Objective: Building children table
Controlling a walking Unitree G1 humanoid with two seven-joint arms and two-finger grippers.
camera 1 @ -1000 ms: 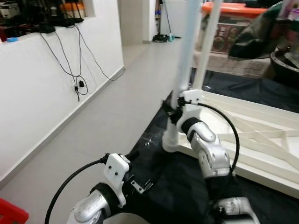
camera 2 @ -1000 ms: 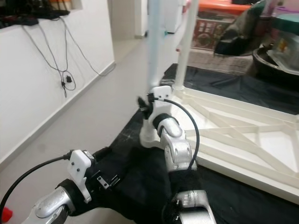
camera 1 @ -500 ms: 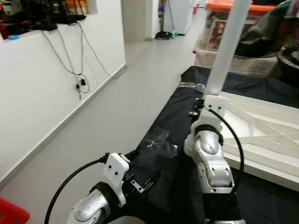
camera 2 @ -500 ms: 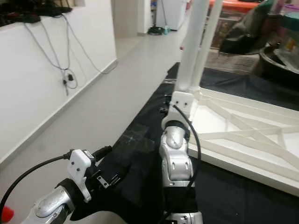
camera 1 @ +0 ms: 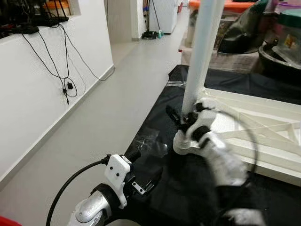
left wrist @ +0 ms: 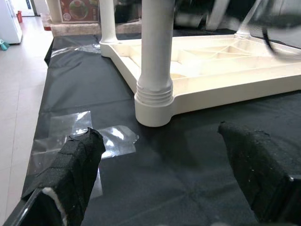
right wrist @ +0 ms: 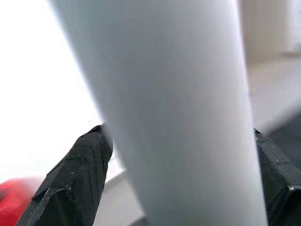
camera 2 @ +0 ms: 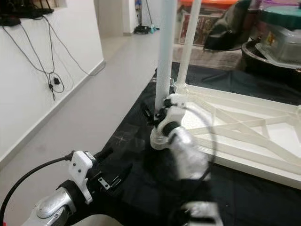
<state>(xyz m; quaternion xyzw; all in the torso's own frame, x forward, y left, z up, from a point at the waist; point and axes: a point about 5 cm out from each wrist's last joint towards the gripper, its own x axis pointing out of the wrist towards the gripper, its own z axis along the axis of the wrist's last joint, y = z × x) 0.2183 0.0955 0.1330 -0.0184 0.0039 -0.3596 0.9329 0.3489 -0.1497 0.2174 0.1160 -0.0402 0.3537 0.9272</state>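
Pale grey tiled floor (camera 1: 117, 108) ran from the robot toward 12 o'clock into a hallway. White wall (camera 1: 33, 84) along 9 to 10 o'clock, with black cables (camera 1: 66, 66) hanging down it from a ledge. A black sheet (camera 1: 155, 188) covered a raised table top from 12 round to 4 o'clock; a patch of clear plastic film (left wrist: 94, 139) lay on it near the table corner.

The white children's table top (camera 1: 263, 136) lay upside down on the sheet at 1 to 3 o'clock, ribs showing. A white table leg (camera 1: 200, 70) stood upright in the near corner socket at about 1 o'clock; a second leg (camera 2: 188, 42) stood behind it at the far corner. Boxes, an orange-lidded bin (camera 1: 230, 5) and dark bags sat beyond the sheet at 1 to 2 o'clock.

Right gripper (camera 1: 184, 117), arm blurred, sat at the near leg just above the socket; in its wrist view the black fingers (right wrist: 80, 174) flanked the leg on both sides, open around it. Left gripper (left wrist: 164, 179) hung low at 6 o'clock over the sheet, fingers spread wide, holding nothing, pointing at the leg's base.
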